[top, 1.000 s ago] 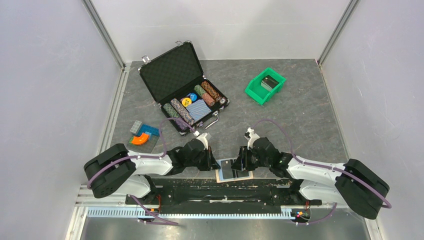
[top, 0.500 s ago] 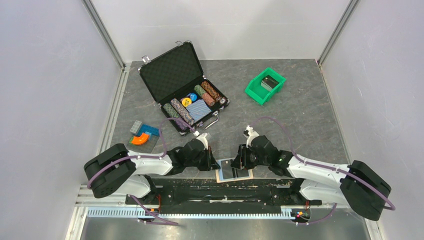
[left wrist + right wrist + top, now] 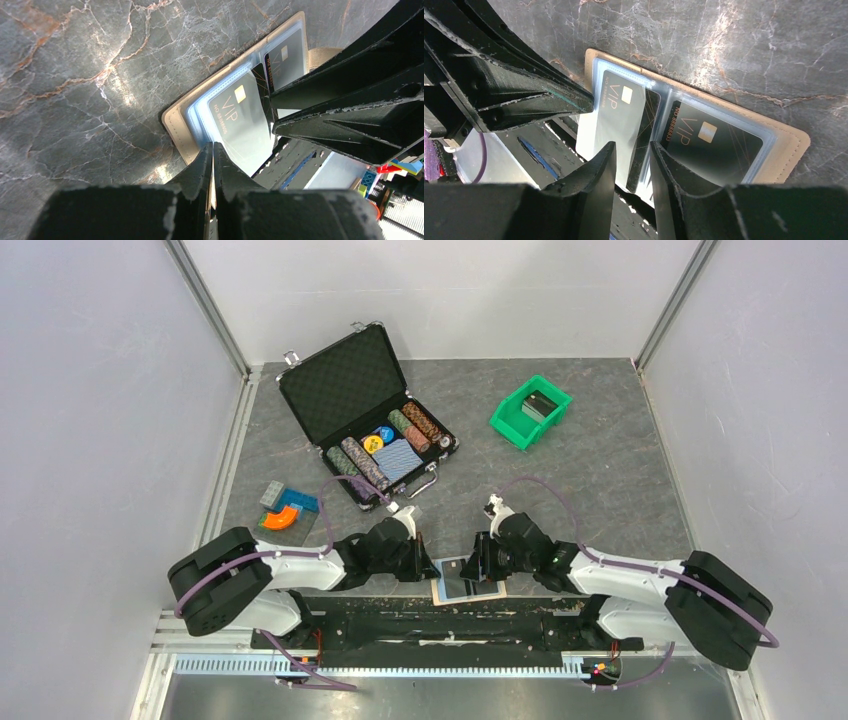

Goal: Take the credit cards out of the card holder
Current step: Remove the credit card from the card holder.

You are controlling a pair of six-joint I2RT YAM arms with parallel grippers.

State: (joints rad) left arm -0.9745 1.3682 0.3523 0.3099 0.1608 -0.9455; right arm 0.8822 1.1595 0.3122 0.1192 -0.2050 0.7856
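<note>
The tan card holder (image 3: 470,590) lies open at the table's near edge, partly overhanging it. Its clear sleeves hold dark VIP credit cards: one (image 3: 616,117) sits in the left face, another (image 3: 716,145) sits in the right face. My left gripper (image 3: 213,148) is shut on the holder's tan edge (image 3: 176,125). My right gripper (image 3: 632,150) is open a little, its jaws over the middle of the holder, by the left card's inner edge. In the top view the two grippers, left (image 3: 425,562) and right (image 3: 478,560), flank the holder.
An open black chip case (image 3: 345,375) stands at the back left. A green bin (image 3: 510,422) is at the back right. Coloured blocks (image 3: 285,508) lie at the left. The table's near edge and the black base rail (image 3: 440,615) are right under the holder.
My right gripper has edged left and closer over the card holder. My left gripper has stayed put on the holder's edge.
</note>
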